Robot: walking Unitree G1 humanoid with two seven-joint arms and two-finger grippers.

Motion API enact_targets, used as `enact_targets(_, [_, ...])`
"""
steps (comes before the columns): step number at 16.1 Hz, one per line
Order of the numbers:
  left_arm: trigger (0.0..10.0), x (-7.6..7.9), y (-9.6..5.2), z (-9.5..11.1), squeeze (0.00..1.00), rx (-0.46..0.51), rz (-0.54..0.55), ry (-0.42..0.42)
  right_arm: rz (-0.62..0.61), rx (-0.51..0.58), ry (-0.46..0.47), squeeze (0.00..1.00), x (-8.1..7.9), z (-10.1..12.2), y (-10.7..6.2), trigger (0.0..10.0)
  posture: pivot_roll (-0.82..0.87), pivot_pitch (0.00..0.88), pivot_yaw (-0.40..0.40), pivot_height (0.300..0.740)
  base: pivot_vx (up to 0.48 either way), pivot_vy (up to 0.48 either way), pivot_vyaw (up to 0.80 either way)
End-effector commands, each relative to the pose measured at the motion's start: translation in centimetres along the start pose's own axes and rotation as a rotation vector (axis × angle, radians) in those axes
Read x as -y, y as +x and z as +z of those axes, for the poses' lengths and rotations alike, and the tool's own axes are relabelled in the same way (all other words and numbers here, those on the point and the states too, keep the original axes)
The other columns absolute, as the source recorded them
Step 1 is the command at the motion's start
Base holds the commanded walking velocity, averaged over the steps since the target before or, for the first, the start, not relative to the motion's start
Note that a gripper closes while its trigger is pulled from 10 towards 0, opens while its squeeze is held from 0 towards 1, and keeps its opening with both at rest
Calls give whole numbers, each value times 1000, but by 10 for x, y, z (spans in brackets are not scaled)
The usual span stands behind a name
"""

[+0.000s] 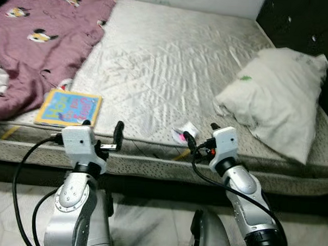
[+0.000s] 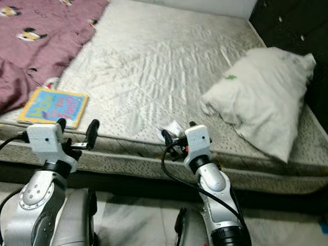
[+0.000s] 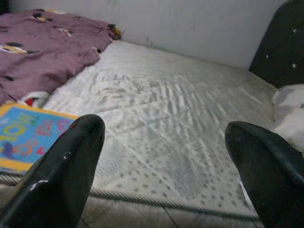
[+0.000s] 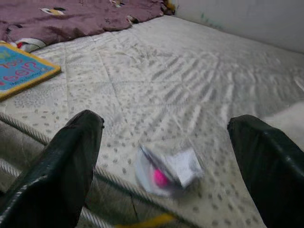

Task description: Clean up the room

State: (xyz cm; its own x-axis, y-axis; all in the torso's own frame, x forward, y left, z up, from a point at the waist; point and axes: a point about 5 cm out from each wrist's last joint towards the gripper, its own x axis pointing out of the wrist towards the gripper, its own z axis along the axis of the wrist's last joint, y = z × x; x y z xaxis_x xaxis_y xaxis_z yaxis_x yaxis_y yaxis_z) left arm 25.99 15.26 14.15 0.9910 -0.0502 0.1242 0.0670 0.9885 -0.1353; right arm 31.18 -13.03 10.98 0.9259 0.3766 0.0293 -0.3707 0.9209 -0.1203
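— Where were you standing?

— At the front edge of the mattress (image 1: 172,63), both arms raised toward it. My right claw (image 1: 199,135) hung just at that edge, its two black fingers (image 4: 66,171) spread wide apart, gripping nothing.

— And the rubbish?

— A small crumpled wrapper (image 1: 184,130), white with a pink spot, lay on the mattress close to the front edge, just beyond my right fingertips. Through the right wrist camera it sat between the two fingers, a little past them, not touching either. It looked blurred there, so I could not tell what it was made of.

— Your other claw?

— My left claw (image 1: 101,132) was released too, fingers (image 3: 61,175) far apart and empty, held at the same front edge of the mattress but further toward the left corner.

— What else was on the mattress?

— A thin picture book (image 1: 69,108) with a blue and yellow cover lay flat near the front left corner, just beyond my left claw. Behind it a purple blanket (image 1: 42,36) with small cartoon figures was bunched over the left side. A white pillow (image 1: 277,95) sat tilted on the right side, near the dark headboard (image 1: 304,25), well apart from the wrapper.

— And the floor?

— Pale tiles (image 1: 148,226) below the mattress edge.
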Motion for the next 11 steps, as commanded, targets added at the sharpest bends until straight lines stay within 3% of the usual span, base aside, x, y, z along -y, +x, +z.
enact_targets(1, [10000, -1, -1, 4, 0, 17, -1, 3, -24, 23, -28, 0, 4, 4, 1, 10000, -16, 105, -107, 516, 480, 0, 0])
enact_targets(5, [10000, -1, -1, 2, 0, 7, -1, 10, -57, 25, -50, 0, 16, 7, 4, 10000, -17, 112, -107, 516, 480, 0, 0])
enact_targets(8, [10000, -3, -2, 0, 0, -13, 25, 23, -60, 34, -35, 0, 15, 6, 4, 10000, -15, 119, -105, 516, 325, 0, 0])
enact_targets(11, [10000, -3, -1, -4, 0, -40, 74, 48, -53, 34, -38, 0, 13, 4, 3, 10000, -10, 122, -102, 516, 0, 0, 0])
